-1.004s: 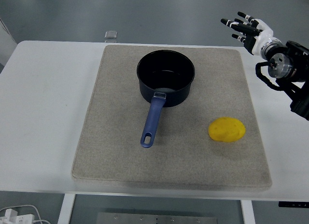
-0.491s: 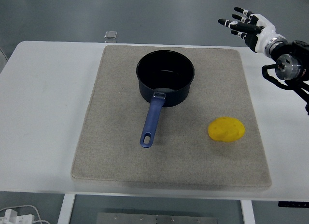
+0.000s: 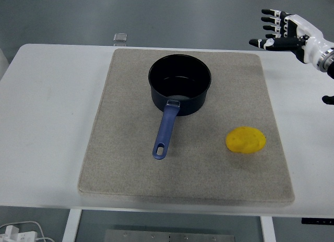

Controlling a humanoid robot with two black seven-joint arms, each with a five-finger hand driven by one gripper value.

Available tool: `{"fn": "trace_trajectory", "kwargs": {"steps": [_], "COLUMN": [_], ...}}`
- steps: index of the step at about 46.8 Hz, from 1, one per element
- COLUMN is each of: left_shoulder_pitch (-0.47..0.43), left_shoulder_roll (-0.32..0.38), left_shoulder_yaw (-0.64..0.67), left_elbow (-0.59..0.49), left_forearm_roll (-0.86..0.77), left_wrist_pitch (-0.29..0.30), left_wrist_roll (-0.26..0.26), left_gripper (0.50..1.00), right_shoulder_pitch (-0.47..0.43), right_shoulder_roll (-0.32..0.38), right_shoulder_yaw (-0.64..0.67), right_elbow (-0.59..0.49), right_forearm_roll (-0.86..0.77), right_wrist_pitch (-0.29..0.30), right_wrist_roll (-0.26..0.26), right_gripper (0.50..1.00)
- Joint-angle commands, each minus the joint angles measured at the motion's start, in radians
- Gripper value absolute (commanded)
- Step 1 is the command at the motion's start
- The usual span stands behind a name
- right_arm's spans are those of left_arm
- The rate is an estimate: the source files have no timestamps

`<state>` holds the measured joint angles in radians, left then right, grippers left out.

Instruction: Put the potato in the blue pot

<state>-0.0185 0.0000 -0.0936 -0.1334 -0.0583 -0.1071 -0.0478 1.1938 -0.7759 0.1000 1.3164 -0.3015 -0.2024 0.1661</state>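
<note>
A yellow potato (image 3: 245, 140) lies on the right side of a beige mat (image 3: 120, 148). The dark blue pot (image 3: 180, 84) stands at the mat's upper middle, empty, its blue handle (image 3: 165, 129) pointing toward the near edge. My right hand (image 3: 279, 33) hovers at the picture's upper right, beyond the mat's far right corner, well away from the potato. Its fingers are spread and hold nothing. The left arm is out of sight.
The mat covers most of the white table (image 3: 52, 111). A small clear block (image 3: 120, 38) sits at the table's far edge, left of the pot. White cables (image 3: 15, 232) lie on the floor at the bottom left.
My right hand has pulled back to the right and upward, so less of the arm shows. The potato and pot have not moved.
</note>
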Motion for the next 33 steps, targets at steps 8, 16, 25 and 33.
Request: {"fn": "trace_trajectory", "kwargs": {"steps": [8,16,25,33], "left_shoulder_pitch": [0.000,0.000,0.000,0.000], "left_shoulder_roll": [0.000,0.000,0.000,0.000], "left_shoulder_yaw": [0.000,0.000,0.000,0.000], "left_elbow": [0.000,0.000,0.000,0.000], "left_forearm_roll": [0.000,0.000,0.000,0.000], "left_wrist_pitch": [0.000,0.000,0.001,0.000], "left_wrist_roll": [0.000,0.000,0.000,0.000], "left_gripper": [1.000,1.000,1.000,1.000], "right_shoulder_pitch": [-0.032,-0.100,-0.164,-0.218], "right_shoulder_roll": [-0.184,-0.223,-0.215,-0.195], "right_shoulder_yaw": [-0.068,-0.118,-0.122,-0.122], "right_elbow": [0.204,0.270,0.287,0.287], "right_forearm_roll": [-0.183,-0.373,-0.488,-0.553], "right_wrist_pitch": [0.011,0.015,0.015,0.008], "right_wrist_roll": [0.036,0.076,0.125,0.138], "right_gripper": [0.944,0.942,0.944,0.944]}}
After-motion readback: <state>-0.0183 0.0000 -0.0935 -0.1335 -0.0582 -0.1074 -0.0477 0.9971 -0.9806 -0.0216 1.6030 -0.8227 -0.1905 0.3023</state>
